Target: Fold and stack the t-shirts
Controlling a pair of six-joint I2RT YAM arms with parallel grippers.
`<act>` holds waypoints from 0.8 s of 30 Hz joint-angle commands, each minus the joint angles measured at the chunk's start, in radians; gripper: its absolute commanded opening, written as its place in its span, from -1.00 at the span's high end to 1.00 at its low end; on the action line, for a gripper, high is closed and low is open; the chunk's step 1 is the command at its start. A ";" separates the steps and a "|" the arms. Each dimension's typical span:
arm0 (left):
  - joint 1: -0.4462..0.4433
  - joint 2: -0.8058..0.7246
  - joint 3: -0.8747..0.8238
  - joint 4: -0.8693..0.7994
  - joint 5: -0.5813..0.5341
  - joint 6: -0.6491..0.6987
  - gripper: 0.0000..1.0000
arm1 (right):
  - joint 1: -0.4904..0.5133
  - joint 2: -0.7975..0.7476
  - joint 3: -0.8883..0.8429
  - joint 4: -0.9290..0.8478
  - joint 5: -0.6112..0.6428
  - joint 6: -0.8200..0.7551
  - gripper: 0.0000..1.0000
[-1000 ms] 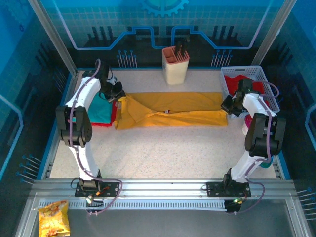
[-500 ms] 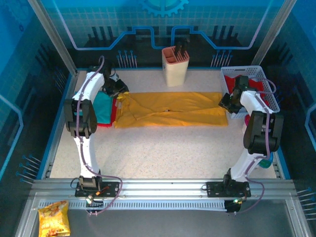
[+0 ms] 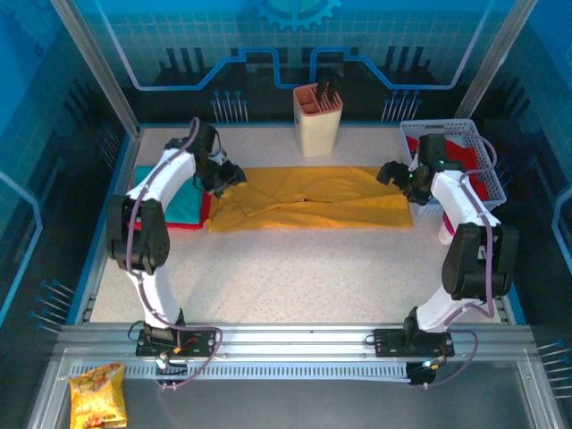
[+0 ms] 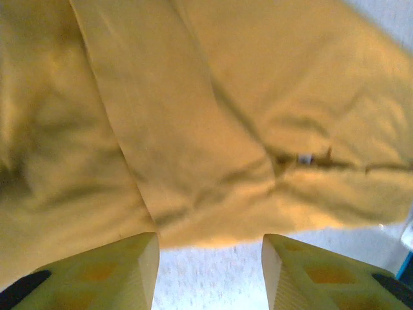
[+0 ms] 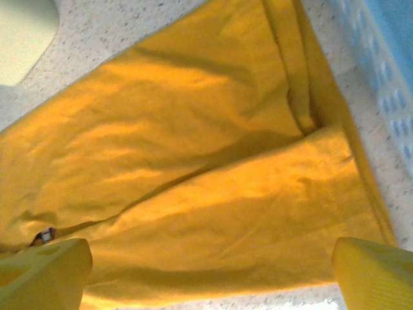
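The mustard-yellow t-shirt [image 3: 313, 201] lies folded into a long band across the back of the table. My left gripper [image 3: 229, 175] hovers over its left end, open; in the left wrist view its fingers [image 4: 122, 271] stand apart over bare table at the cloth's [image 4: 193, 129] edge, with my left gripper [image 4: 210, 261] holding nothing. My right gripper [image 3: 390, 172] is above the right end, spread wide over the cloth [image 5: 193, 161], and my right gripper [image 5: 213, 274] is empty too. A teal t-shirt [image 3: 177, 197] rests on a red one [image 3: 189, 224] at the left.
A cream holder [image 3: 317, 116] with dark tools stands behind the shirt. A white basket [image 3: 451, 127] with red cloth [image 3: 483, 185] inside sits at the back right, close to my right arm. A snack bag [image 3: 98, 398] lies off the table's near left.
Both grippers have opened and let go of the yellow shirt's ends. They have shifted inward over it, and the cloth now lies flatter on the table.
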 commanded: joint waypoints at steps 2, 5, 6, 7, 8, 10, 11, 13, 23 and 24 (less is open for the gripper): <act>-0.041 -0.105 -0.215 0.216 0.056 -0.150 0.07 | 0.021 -0.057 -0.100 0.006 -0.032 -0.006 -0.97; -0.067 -0.123 -0.293 0.302 0.057 -0.191 0.06 | 0.031 -0.092 -0.168 0.034 -0.041 -0.006 -0.97; -0.073 -0.119 -0.300 0.311 0.060 -0.195 0.06 | 0.031 -0.098 -0.186 0.044 -0.048 -0.006 -0.96; -0.078 -0.112 -0.304 0.314 0.060 -0.197 0.06 | 0.032 -0.101 -0.200 0.047 -0.051 -0.005 -0.97; -0.083 -0.105 -0.307 0.320 0.054 -0.198 0.06 | 0.033 -0.102 -0.208 0.045 -0.052 -0.006 -0.97; -0.085 -0.089 -0.316 0.334 0.039 -0.201 0.06 | 0.034 -0.107 -0.214 0.039 -0.054 -0.007 -0.97; -0.085 -0.082 -0.319 0.343 0.028 -0.201 0.06 | 0.035 -0.111 -0.217 0.039 -0.054 -0.007 -0.97; -0.085 -0.064 -0.316 0.349 0.017 -0.201 0.07 | 0.035 -0.120 -0.221 0.039 -0.056 -0.008 -0.97; -0.085 -0.072 -0.346 0.322 -0.010 -0.188 0.10 | 0.034 -0.125 -0.216 0.023 -0.051 -0.015 -0.97; -0.085 -0.077 -0.353 0.325 -0.008 -0.186 0.09 | 0.035 -0.125 -0.217 0.024 -0.054 -0.015 -0.97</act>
